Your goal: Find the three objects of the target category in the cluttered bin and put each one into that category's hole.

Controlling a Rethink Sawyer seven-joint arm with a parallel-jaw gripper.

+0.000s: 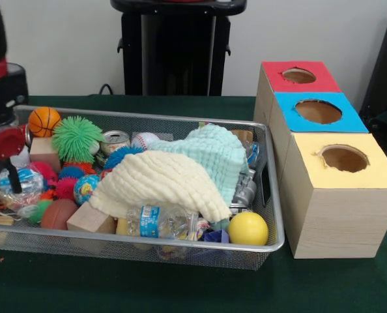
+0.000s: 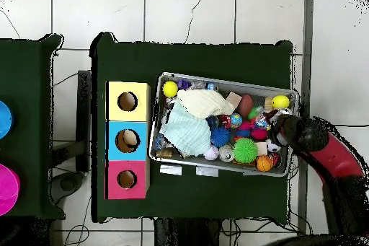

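The silver wire-mesh bin (image 1: 148,245) is full of clutter; it also shows in the overhead view (image 2: 230,84). No plush animal toy shows; a cream cloth (image 1: 161,182) and a mint cloth (image 1: 213,150) cover the bin's middle. My gripper (image 1: 11,171) is low over the bin's end farthest from the boxes, among small balls; the overhead view shows it (image 2: 278,129) at the end of the red arm. The red-topped hole (image 1: 299,75) is in the box nearest the robot's side (image 2: 127,179). The gripper holds nothing.
The blue-topped hole (image 1: 318,111) and yellow-topped hole (image 1: 344,158) are in the same row of boxes. The bin also holds a green spiky ball (image 1: 77,138), a small basketball (image 1: 44,121), a yellow ball (image 1: 248,228), a plastic bottle (image 1: 157,222) and wooden blocks (image 1: 89,220).
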